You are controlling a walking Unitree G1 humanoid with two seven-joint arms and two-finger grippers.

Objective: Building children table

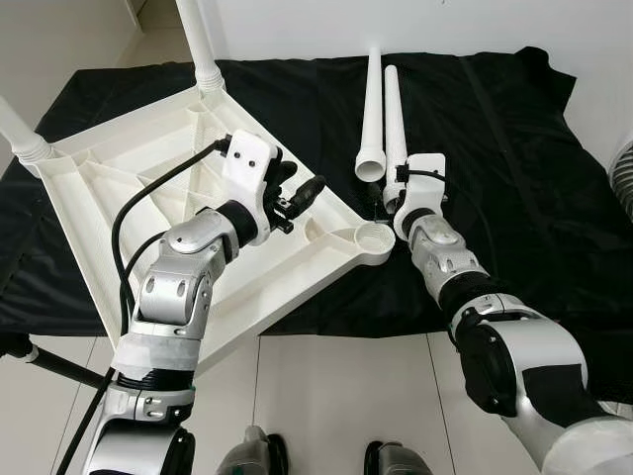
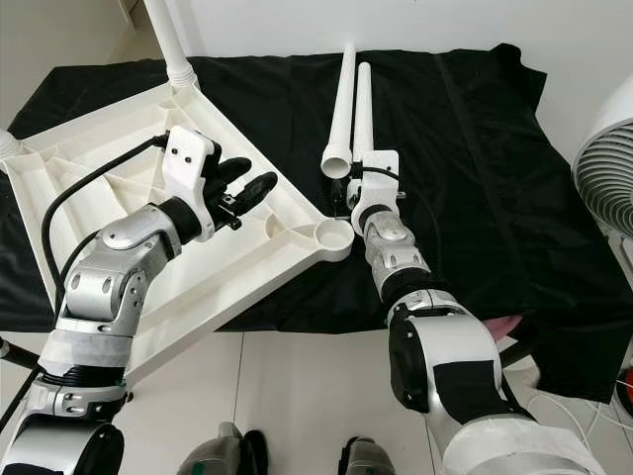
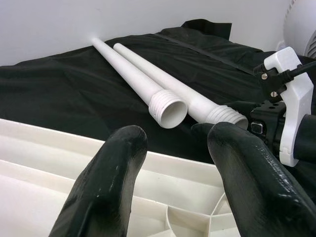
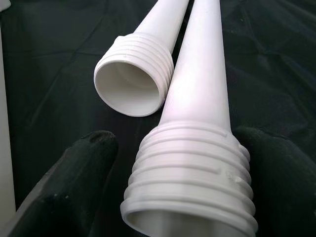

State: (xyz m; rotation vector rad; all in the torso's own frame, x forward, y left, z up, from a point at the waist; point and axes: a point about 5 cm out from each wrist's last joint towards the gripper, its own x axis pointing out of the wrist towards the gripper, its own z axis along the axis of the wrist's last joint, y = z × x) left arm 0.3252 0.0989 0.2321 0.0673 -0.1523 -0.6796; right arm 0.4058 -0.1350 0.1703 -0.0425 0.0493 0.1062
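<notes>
On black cloth (image 1: 514,148), right tool (image 4: 168,197) straddles leg (image 4: 197,148) loosely; left tool (image 3: 182,163) spread above tabletop (image 1: 148,188).

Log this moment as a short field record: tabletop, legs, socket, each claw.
tabletop: upside-down white plastic tabletop on black cloth, two legs already fitted at far corners
loose legs: two white threaded plastic legs lying side by side on the cloth
empty socket: round corner socket, nearest the loose legs
left claw: open, above the tabletop
right claw: fingers either side of one leg's threaded end
</notes>
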